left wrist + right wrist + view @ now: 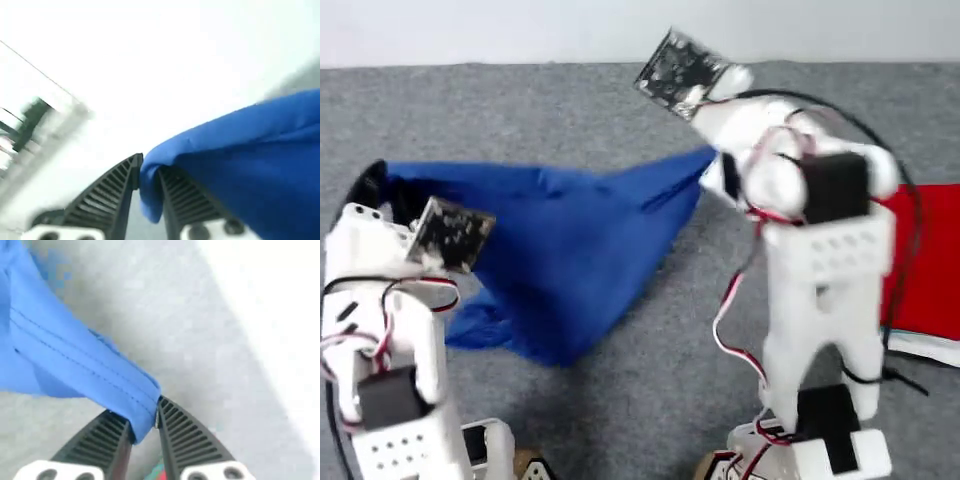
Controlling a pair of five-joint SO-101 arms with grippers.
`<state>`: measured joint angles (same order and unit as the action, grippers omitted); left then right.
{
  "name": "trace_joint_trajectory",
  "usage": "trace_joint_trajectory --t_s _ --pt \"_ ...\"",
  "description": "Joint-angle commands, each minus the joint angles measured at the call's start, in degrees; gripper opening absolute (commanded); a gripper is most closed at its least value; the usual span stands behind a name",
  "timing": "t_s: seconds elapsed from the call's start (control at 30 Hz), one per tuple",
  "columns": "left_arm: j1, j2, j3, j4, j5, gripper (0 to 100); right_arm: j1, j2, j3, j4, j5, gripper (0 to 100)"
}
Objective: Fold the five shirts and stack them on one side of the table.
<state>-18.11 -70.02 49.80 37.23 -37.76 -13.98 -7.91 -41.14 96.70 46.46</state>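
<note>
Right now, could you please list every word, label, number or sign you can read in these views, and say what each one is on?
None can be read.
The blue shirt and the red shirt show no print or tag.
The circuit boards on the arms' wrists may carry markings, but these are too blurred to read.

No words, numbers, labels or signs can be read. The left arm's circuit board (450, 233) and the right arm's circuit board (682, 72) bear pale specks, too blurred to tell as lettering. The blue shirt (570, 240) is plain cloth with stitched seams.
</note>
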Motion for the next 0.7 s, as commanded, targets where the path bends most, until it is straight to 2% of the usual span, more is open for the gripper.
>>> trace_joint_trajectory --t_s 0.0,0.2,0.37,0.67 --pt "2.1 -3.7 -3.9 -4.9 -5.7 1 0.7 -2.6 -17.9 -0.7 4.4 1.1" --pt "6.3 -5.1 -9.0 -8.2 -13.5 1 1.2 -3.0 -30.3 -5.2 12.6 1.1" --pt "6.9 -5.2 -12.4 -10.4 -19.3 1 1.4 -3.0 -39.8 -5.8 17.6 1.1" --pt "6.9 -5.5 -14.8 -10.4 -28.2 1 13.8 -3.1 -45.8 -6.2 19.0 1.1"
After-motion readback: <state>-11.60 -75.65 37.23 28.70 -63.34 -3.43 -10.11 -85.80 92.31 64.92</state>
